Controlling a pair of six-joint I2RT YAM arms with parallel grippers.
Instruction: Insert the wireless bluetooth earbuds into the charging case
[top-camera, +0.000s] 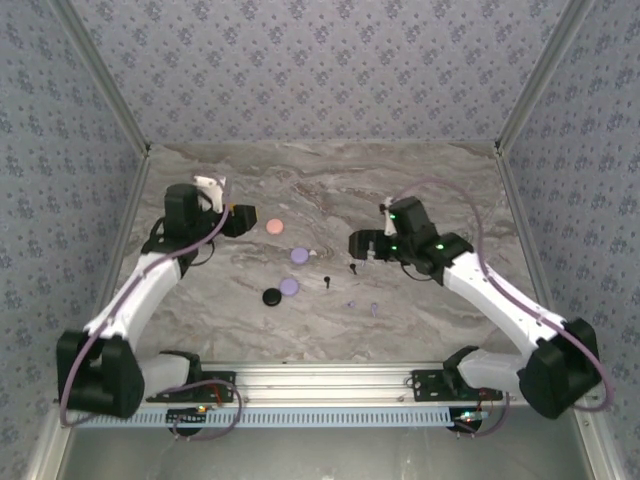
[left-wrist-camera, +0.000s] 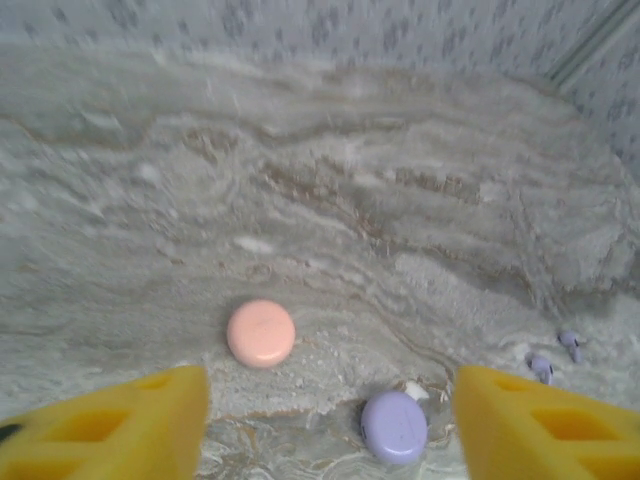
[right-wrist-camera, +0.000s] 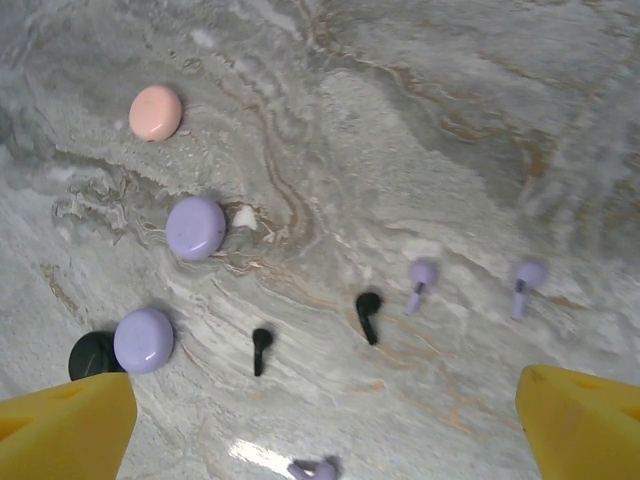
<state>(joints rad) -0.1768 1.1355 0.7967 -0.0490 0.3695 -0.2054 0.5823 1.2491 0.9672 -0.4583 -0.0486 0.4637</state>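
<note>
Because the tiny black stemmed earbuds (right-wrist-camera: 368, 315) and lavender earbuds (right-wrist-camera: 420, 280) lie loose on the grey marble tabletop (right-wrist-camera: 450, 120), well apart from the round pink disc (left-wrist-camera: 260, 333), the left gripper (left-wrist-camera: 335, 420) and right gripper (right-wrist-camera: 325, 425) both hover spread wide and empty, apparently lining up picks.

The grey marbled surface (top-camera: 330, 180) carries a pink disc (right-wrist-camera: 155, 112), two lavender discs (right-wrist-camera: 195, 228), and a black disc (right-wrist-camera: 92, 355) just beside one of the lavender ones. Two black earbuds (right-wrist-camera: 368, 312) lie apart near the discs, with two lavender earbuds (right-wrist-camera: 420, 278) beyond them. A small pale bit (right-wrist-camera: 244, 217) rests against the other lavender disc.
</note>
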